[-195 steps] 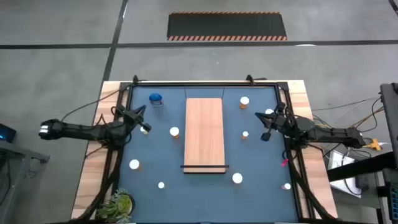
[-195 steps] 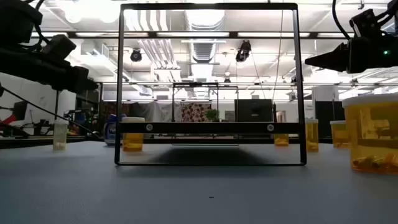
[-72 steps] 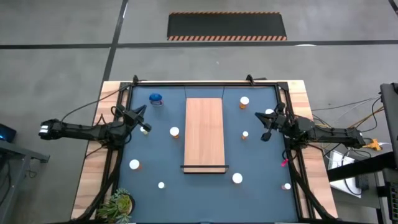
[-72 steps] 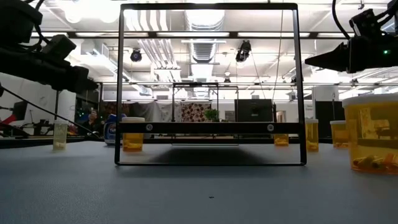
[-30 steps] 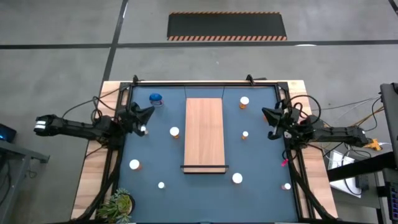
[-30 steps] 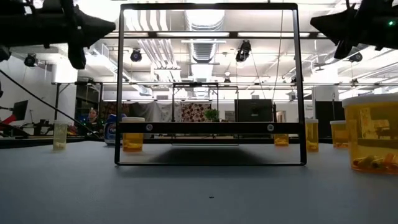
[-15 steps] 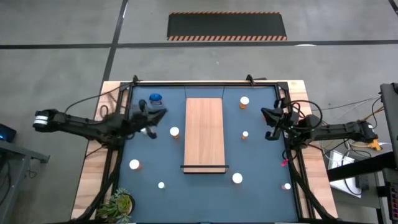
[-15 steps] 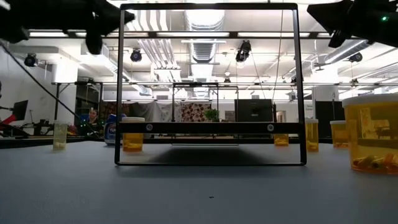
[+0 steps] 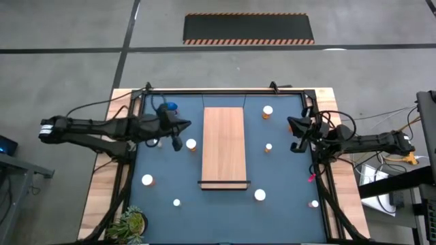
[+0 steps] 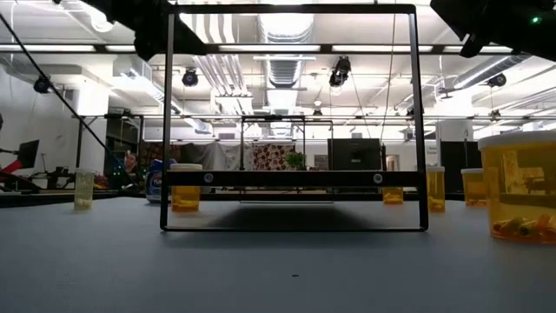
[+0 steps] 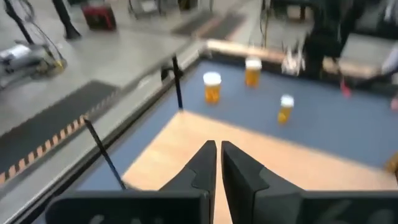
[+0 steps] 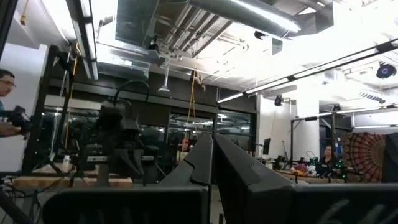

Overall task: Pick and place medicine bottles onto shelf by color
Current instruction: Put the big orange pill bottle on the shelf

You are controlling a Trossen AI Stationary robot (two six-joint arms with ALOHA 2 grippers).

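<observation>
Wooden shelf (image 9: 223,145) lengthwise front-to-back

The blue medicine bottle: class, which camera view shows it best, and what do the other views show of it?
The high view shows it best: the blue medicine bottle stands on the table's far left, partly overlapped by the left arm. The low view shows only a distant blue shape behind the frame. Neither wrist view shows it.

Green plant (image 9: 129,223) at the table's near-left corner, striped floor mat (image 9: 248,28) beyond the table
</observation>
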